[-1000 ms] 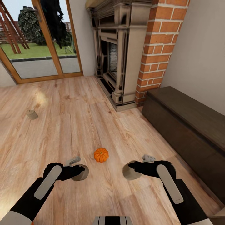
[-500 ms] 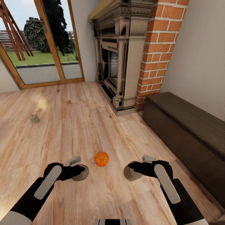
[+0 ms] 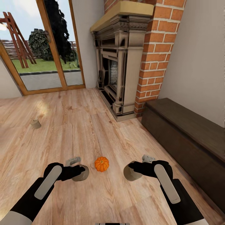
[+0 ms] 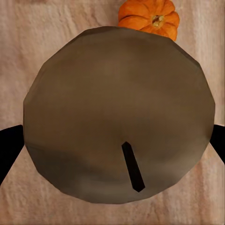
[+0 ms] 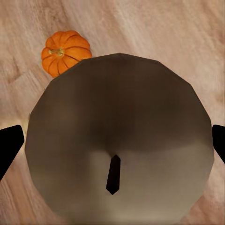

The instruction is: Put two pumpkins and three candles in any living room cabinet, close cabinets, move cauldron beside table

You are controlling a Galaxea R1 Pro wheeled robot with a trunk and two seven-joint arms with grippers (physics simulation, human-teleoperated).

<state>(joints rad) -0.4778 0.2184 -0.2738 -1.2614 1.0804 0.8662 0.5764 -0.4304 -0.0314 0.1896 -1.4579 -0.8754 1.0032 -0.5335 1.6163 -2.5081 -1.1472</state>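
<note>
Candles are in both grippers: our left gripper (image 3: 78, 171) has its jaws clamped on one candle (image 3: 81, 173), and our right gripper (image 3: 132, 170) has its jaws clamped on a second candle (image 3: 130, 172), both held low over the floor (image 3: 93, 131). In each wrist view the candle's flat wick end faces the camera, dark finger tips at either side. Between the two grippers, a little farther out, a pumpkin (image 3: 102, 164) sits on the planks. Farther left stands the third candle (image 3: 36, 123), upright. The cabinet (image 3: 187, 137) runs along the right wall, its panels shut, and beyond it stand the fireplace (image 3: 120, 65) and glazed doors (image 3: 43, 53). Since a second ago our view has tipped up, showing more of the mantel, while our arms held as before. We judge we are turning our attention to the cabinet, which must be opened with both grippers full.
</note>
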